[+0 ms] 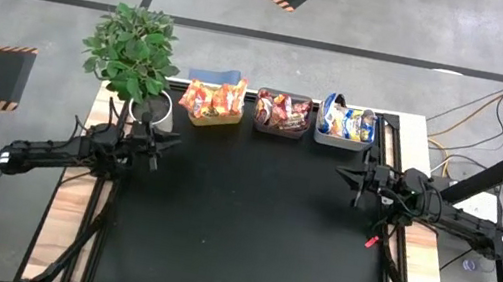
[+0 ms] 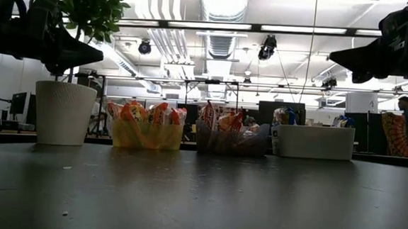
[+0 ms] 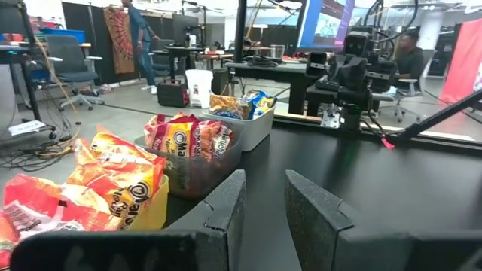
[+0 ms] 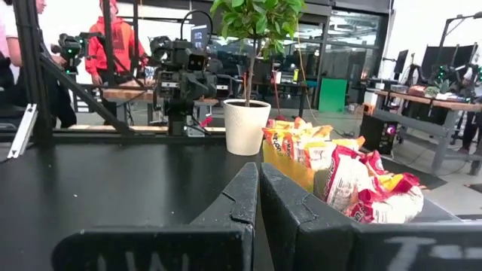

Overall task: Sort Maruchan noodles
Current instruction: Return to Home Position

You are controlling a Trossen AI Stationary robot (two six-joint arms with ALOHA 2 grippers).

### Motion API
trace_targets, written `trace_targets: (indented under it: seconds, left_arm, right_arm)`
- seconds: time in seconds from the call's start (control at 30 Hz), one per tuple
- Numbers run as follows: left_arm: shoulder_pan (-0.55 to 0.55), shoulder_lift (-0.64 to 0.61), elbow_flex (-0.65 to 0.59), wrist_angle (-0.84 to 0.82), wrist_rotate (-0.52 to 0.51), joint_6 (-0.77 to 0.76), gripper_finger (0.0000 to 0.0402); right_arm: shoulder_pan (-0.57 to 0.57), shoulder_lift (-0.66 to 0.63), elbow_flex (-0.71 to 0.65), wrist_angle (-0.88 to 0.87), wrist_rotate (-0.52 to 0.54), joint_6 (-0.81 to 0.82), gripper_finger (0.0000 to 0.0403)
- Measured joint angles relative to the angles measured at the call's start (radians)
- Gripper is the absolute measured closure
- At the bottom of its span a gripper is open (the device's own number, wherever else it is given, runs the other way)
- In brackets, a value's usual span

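The black table mat (image 1: 247, 232) is bare across its middle and near side. Its far edge holds 3 plastic bins of noodle packets (image 1: 213, 97): yellow bin (image 1: 213, 124), dark clear bin (image 1: 279, 132), white bin (image 1: 340, 143); a leafy white-potted plant (image 1: 132, 51) stands beside the yellow one.

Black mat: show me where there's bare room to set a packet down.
The black mat is bare between the left gripper and right gripper, from the front edge up to the bins. Crowded only at the back edge: yellow bin, dark bin and white bin, each full of noodle packets, and the plant pot beside them.
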Motion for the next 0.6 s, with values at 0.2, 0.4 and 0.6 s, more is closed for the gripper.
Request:
trace_targets:
  seconds: [0.2, 0.4, 0.6]
  left_arm:
    - [0.000, 0.000, 0.000, 0.005, -0.010, -0.009, 0.0326]
    - [0.000, 0.001, 0.000, 0.006, -0.012, -0.008, 0.0326]
    - [0.000, 0.000, 0.000, 0.007, -0.012, -0.008, 0.0326]
  right_arm:
    - [0.000, 0.007, 0.000, -0.010, 0.000, 0.001, 0.0394]
    - [0.000, 0.007, 0.000, -0.029, -0.001, 0.039, 0.0394]
    - [0.000, 0.008, -0.001, -0.043, -0.002, 0.138, 0.0394]
